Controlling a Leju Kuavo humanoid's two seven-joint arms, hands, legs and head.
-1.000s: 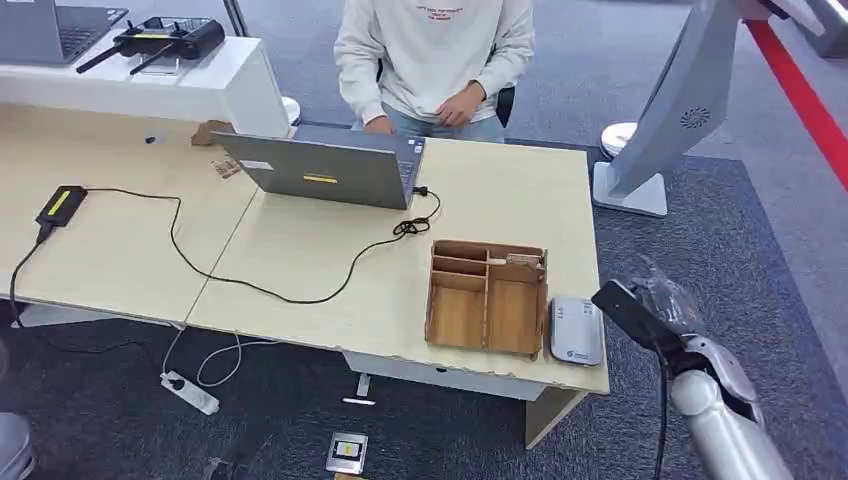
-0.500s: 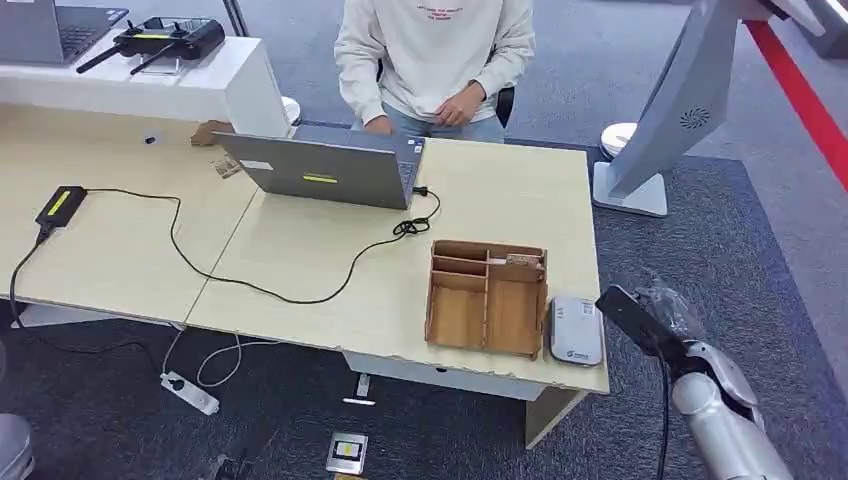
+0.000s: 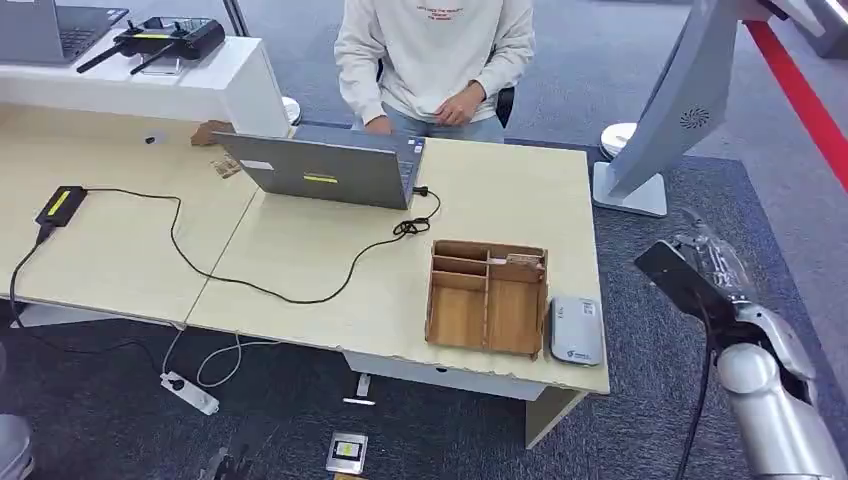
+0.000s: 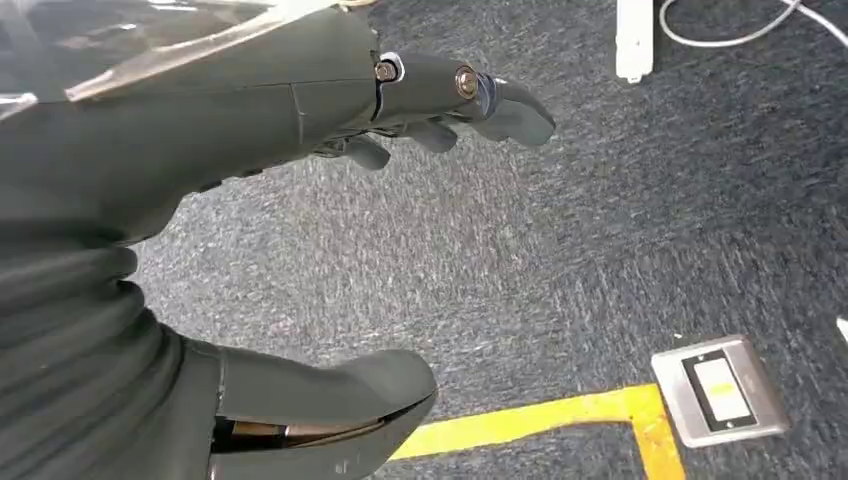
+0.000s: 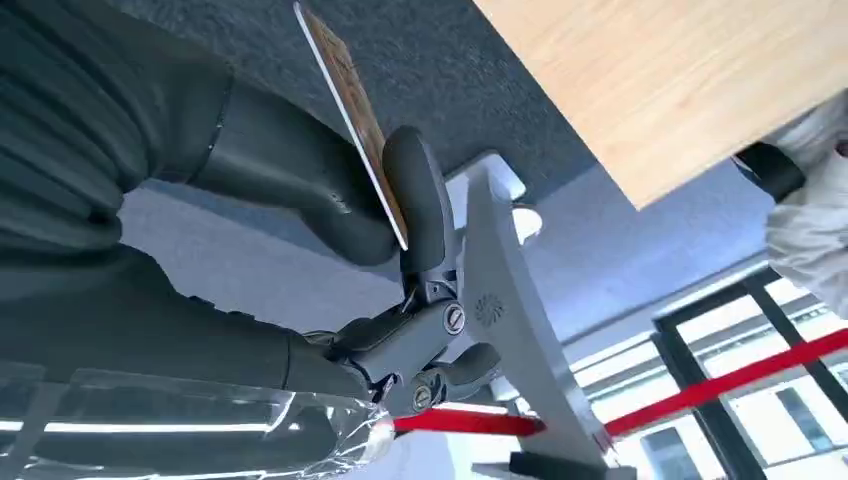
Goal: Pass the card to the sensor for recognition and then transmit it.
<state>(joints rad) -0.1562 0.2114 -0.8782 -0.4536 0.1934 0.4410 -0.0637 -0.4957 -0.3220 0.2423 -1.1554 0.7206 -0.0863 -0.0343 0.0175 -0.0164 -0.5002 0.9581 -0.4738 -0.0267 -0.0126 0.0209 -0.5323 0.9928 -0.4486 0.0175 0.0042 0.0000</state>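
L robot hand hangs over the carpet, fingers apart, holding nothing; no role in this step. On the table, wooden tray sits w/ the grey sensor touching or just beside its right side, near the table's right front corner. R robot hand has moved right and further from the table edge vs. a second ago, now well apart from the sensor. Judgement: scan pass appears done or broken off, hand swinging toward hand-over; cannot confirm recognition. Card is pinched edge-on between thumb and fingers of R robot hand, off the table, over the carpet, right of the sensor.
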